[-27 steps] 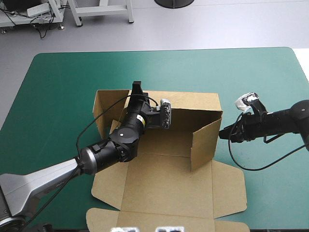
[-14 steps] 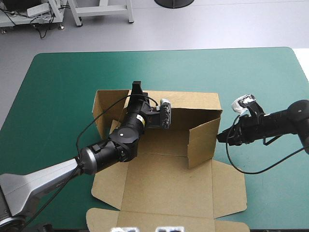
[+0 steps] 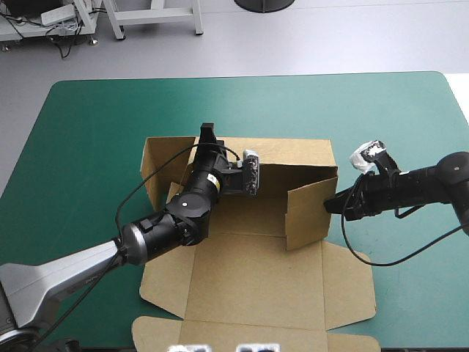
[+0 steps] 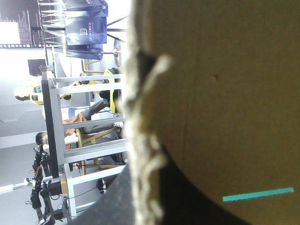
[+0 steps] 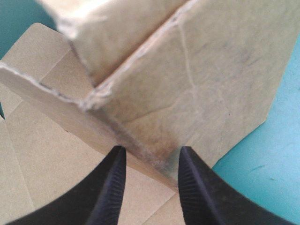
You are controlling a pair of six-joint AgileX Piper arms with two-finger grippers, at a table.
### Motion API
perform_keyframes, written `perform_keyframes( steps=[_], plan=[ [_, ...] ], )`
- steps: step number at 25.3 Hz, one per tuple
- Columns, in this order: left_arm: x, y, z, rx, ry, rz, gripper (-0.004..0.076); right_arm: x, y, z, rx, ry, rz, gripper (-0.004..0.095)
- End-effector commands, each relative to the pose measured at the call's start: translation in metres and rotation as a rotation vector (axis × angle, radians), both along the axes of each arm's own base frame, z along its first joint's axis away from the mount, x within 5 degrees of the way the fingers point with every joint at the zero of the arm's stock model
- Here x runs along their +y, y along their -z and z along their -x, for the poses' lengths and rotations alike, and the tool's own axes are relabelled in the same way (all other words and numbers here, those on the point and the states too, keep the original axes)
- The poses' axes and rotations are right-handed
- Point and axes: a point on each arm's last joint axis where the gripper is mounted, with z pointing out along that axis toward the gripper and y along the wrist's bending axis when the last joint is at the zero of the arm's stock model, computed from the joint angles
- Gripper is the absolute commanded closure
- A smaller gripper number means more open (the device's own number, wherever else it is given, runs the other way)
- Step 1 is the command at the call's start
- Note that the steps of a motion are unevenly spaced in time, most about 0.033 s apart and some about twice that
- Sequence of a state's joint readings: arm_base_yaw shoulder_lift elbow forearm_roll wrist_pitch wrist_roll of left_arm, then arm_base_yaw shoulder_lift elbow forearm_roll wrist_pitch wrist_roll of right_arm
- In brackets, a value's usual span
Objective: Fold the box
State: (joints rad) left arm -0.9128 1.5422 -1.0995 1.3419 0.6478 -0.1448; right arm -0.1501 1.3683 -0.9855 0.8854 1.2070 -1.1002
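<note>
The brown box (image 3: pixel 249 282) lies in the middle of the teal-green cover with its back wall (image 3: pixel 293 155) raised. My left gripper (image 3: pixel 208 135) sits at the top edge of that wall's left end. In the left wrist view the gripper (image 4: pixel 150 197) is shut on the box, and brown board (image 4: pixel 225 93) fills the space ahead. The right wall (image 3: pixel 308 216) stands upright, angled inward. My right gripper (image 3: pixel 330 206) touches its outer face. In the right wrist view the gripper (image 5: pixel 151 151) is open, its tips against the wall's (image 5: pixel 211 84) lower edge.
The box's lid panel (image 3: pixel 249 334) lies flat toward the near edge, with side flaps (image 3: pixel 348 286) spread on the cover. A left flap (image 3: pixel 157 165) stands up beside my left arm. Bare teal-green cover (image 3: pixel 95 132) surrounds the box.
My right gripper has moved left against the right wall, swinging that wall further inward. The left arm and the back wall have stayed put.
</note>
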Motion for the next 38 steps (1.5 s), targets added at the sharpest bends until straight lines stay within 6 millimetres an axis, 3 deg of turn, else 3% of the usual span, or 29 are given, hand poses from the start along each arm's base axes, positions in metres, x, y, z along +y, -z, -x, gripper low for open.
perform_keyframes(
  steps=[1, 7, 22, 34, 38],
  plan=[
    [0.003, -0.012, 0.004, -0.003, -0.024, 0.068, 0.0734, 0.008, -0.021, 0.004, -0.088, -0.044, -0.098, 0.0556],
    [0.002, -0.012, 0.004, -0.001, -0.009, 0.074, 0.0734, 0.004, -0.023, -0.008, -0.170, 0.073, -0.091, 0.0556],
    [-0.003, -0.016, 0.004, -0.036, 0.045, 0.078, 0.0734, 0.001, -0.021, -0.021, -0.265, 0.122, -0.072, 0.0555],
    [-0.006, -0.017, 0.004, -0.052, 0.084, 0.072, 0.0734, 0.026, 0.002, -0.046, -0.277, 0.152, -0.019, 0.0557],
    [-0.006, -0.017, 0.004, -0.054, 0.087, 0.070, 0.0734, 0.026, 0.001, -0.050, -0.265, 0.212, -0.065, 0.0656]
  ],
)
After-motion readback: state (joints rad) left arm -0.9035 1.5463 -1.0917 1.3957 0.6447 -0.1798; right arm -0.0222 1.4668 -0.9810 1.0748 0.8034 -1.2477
